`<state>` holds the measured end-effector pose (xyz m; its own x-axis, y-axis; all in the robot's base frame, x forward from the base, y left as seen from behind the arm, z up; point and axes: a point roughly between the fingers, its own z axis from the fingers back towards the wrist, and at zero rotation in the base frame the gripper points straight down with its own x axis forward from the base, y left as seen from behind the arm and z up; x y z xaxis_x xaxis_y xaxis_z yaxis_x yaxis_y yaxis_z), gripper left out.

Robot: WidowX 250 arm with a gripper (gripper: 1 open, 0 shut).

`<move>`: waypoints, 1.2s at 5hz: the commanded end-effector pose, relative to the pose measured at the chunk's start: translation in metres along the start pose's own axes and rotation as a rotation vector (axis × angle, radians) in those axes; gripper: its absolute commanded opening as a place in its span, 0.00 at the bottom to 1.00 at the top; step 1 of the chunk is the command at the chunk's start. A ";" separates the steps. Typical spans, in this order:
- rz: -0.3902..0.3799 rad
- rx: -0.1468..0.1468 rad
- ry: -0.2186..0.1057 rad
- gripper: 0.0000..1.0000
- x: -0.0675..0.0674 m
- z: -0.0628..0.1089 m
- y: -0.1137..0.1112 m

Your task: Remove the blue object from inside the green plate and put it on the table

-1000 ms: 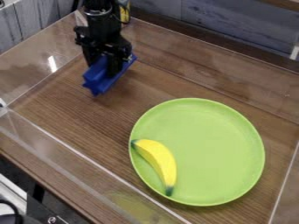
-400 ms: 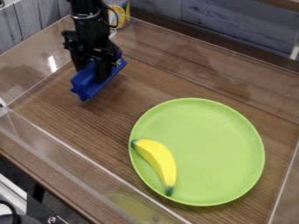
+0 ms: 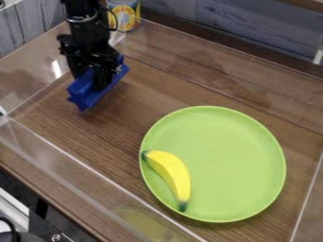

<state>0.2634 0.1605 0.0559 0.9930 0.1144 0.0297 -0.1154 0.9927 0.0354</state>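
My black gripper [image 3: 91,76] points straight down over the left part of the table [image 3: 164,90] and is shut on the blue object [image 3: 93,89], a royal-blue block that hangs tilted from the fingers, its lower end close to the wood. The green plate [image 3: 233,151] lies to the right, well apart from the gripper.
A yellow banana [image 3: 169,176] lies in the plate's near-left part. Low clear plastic walls [image 3: 38,57] border the tabletop on the left, front and back. A yellow item [image 3: 123,15] stands behind the arm at the back.
The gripper has carried the blue object to the left and a little toward the camera, farther from the plate. The plate and banana have not moved.
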 end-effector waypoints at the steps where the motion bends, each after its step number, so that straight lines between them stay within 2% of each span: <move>1: 0.011 0.024 -0.046 0.00 0.000 0.011 0.007; 6: 0.011 -0.026 -0.032 0.00 -0.004 -0.010 0.008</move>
<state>0.2577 0.1634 0.0426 0.9923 0.1156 0.0444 -0.1157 0.9933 0.0004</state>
